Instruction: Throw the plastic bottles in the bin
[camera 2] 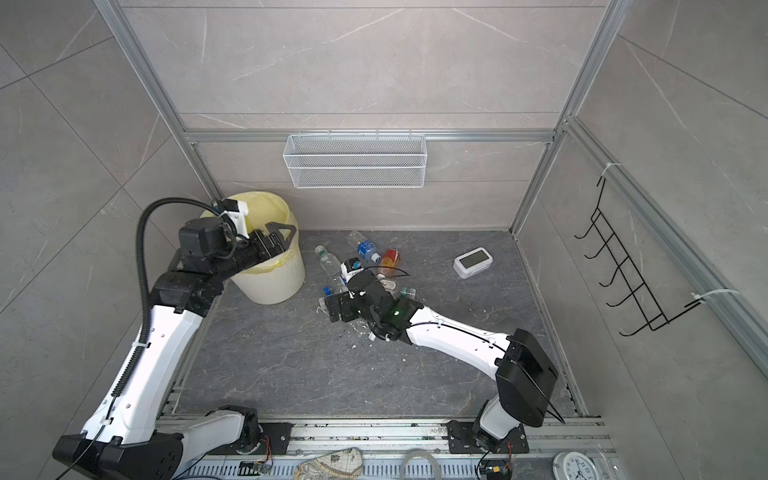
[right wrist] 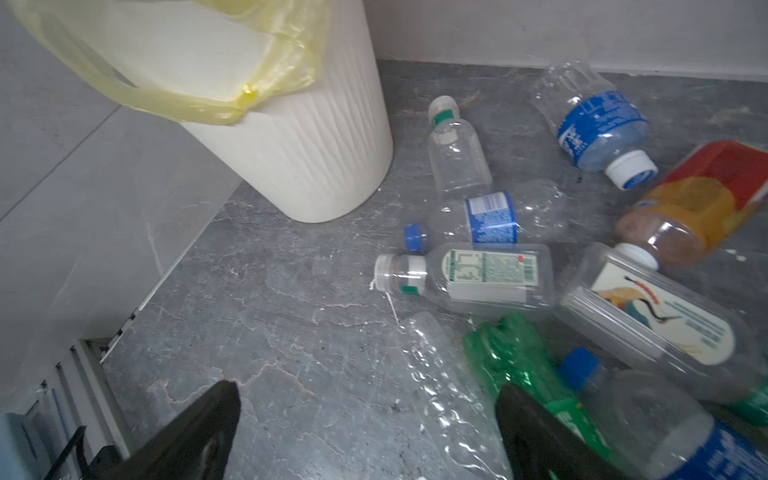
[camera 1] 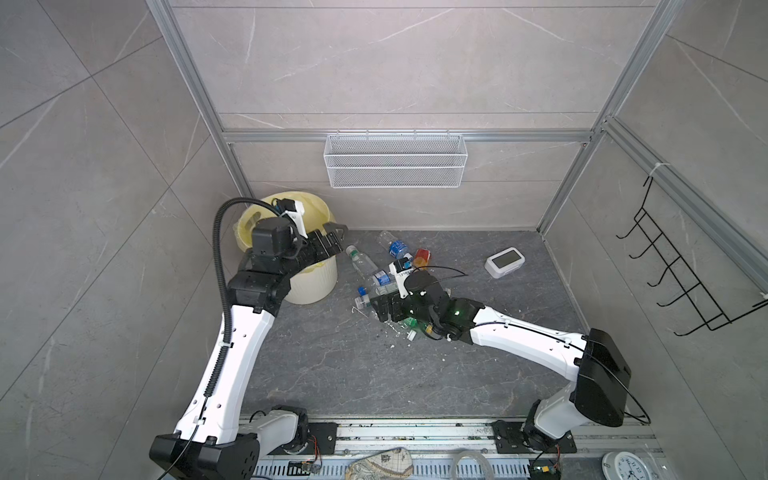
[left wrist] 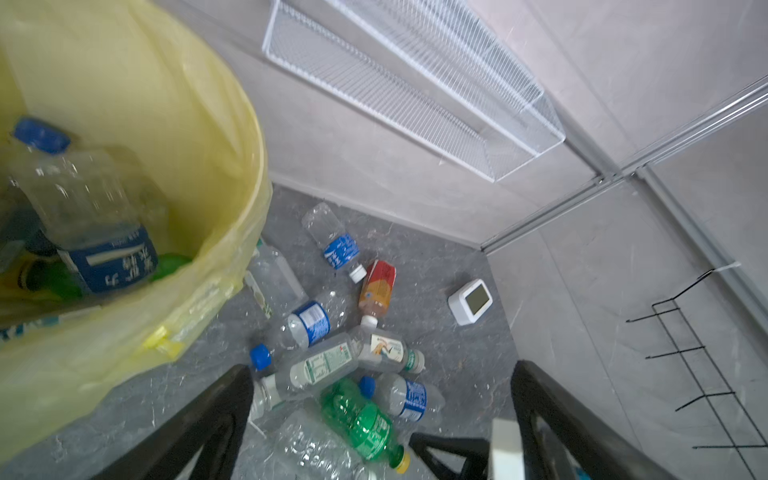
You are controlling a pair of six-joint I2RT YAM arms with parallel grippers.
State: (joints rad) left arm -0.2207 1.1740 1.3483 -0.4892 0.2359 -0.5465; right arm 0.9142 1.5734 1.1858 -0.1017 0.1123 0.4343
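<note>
The cream ribbed bin [camera 1: 316, 282] [camera 2: 274, 282] with its yellow liner [left wrist: 187, 124] stands at the back left. My left gripper [camera 1: 332, 235] [camera 2: 278, 235] [left wrist: 384, 372] hangs open and empty over its rim. Inside lies a clear blue-labelled bottle [left wrist: 83, 208], blurred, on a green one [left wrist: 170, 264]. Several plastic bottles [camera 1: 361, 259] lie piled right of the bin, among them an orange-red one [left wrist: 376, 286] and a green one [right wrist: 523, 374]. My right gripper [camera 1: 380, 309] [camera 2: 332, 309] [right wrist: 365, 390] is open low at the pile's near edge. A crumpled clear bottle [right wrist: 440, 386] lies between its fingers.
A white digital clock [camera 1: 505, 261] sits on the floor to the right of the pile. A white wire mesh basket [camera 1: 395, 160] hangs on the back wall. A black hook rack [camera 1: 685, 274] is on the right wall.
</note>
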